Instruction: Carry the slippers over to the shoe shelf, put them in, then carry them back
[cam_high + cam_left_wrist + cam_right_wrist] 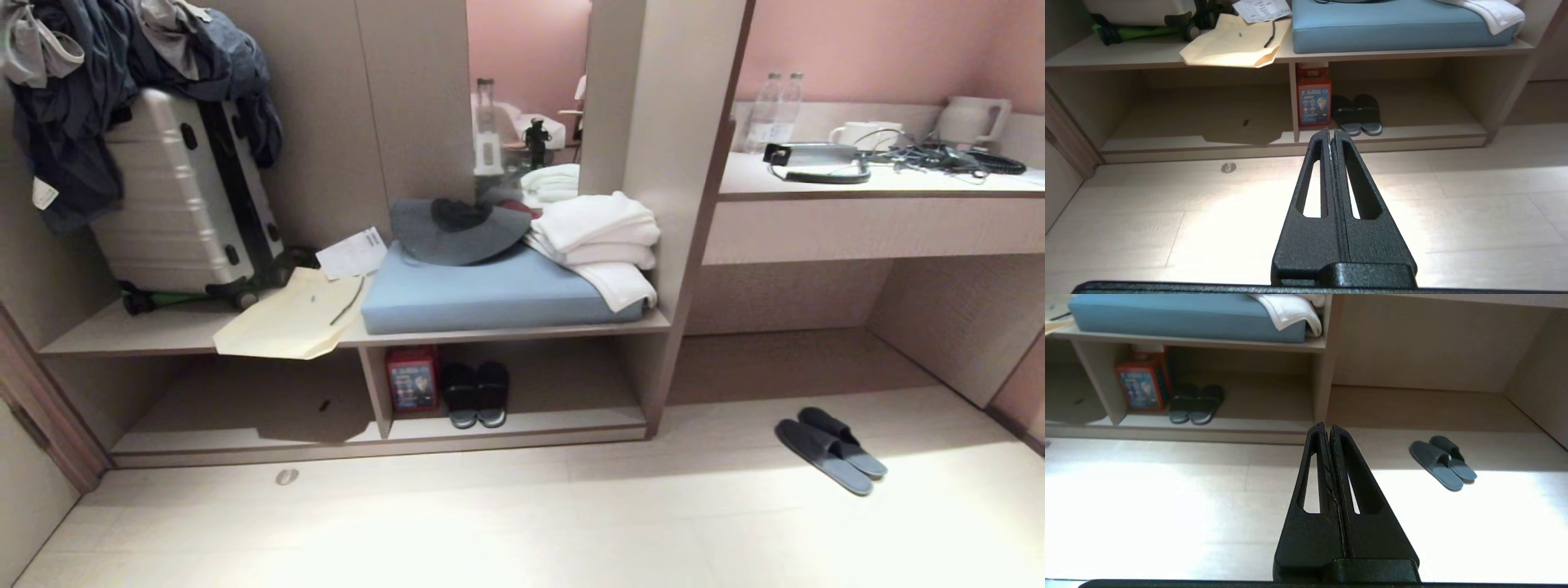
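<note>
Pale floor (522,523) before a beige built-in, slippers waiting on the right.

From the left: the shoe shelf (522,425), a low cubby under the bench, holds a red box (412,380) against its divider and a chunkier dark pair (476,394) beside it. Well apart to the right, on the floor before the desk recess, the slippers (831,450) lie side by side, touching, untouched by either arm. The left gripper (1331,132) and right gripper (1327,426) both hang clenched and empty, above the floor. The slippers look thin, light and floppy; pinching both wide straps together, or the paired soles at mid-length, seems the surest hold, since one end would probably droop.
</note>
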Robot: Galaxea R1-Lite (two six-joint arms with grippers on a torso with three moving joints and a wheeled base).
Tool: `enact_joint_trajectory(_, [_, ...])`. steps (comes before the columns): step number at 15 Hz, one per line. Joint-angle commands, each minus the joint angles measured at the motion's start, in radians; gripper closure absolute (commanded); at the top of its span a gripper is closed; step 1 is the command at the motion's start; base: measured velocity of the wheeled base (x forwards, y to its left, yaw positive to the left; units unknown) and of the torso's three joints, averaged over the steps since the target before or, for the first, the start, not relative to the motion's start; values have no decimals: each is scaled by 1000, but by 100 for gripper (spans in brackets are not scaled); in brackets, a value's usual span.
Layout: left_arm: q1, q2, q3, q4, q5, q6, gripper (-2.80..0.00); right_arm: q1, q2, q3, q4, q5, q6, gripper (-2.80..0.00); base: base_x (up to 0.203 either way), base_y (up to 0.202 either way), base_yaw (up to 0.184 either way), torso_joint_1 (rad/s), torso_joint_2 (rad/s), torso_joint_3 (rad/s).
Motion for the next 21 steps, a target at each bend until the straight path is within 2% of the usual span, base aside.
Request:
enact_joint_trajectory(1, [0, 1, 0, 0, 0, 1, 0, 1, 0, 0, 0, 0, 0, 0, -196, 0, 3, 2, 2, 2])
enact_joint_trajectory(21, [0, 1, 0, 0, 0, -1, 0, 1, 0, 0, 0, 2, 0, 0, -196, 0, 1, 2, 2, 2])
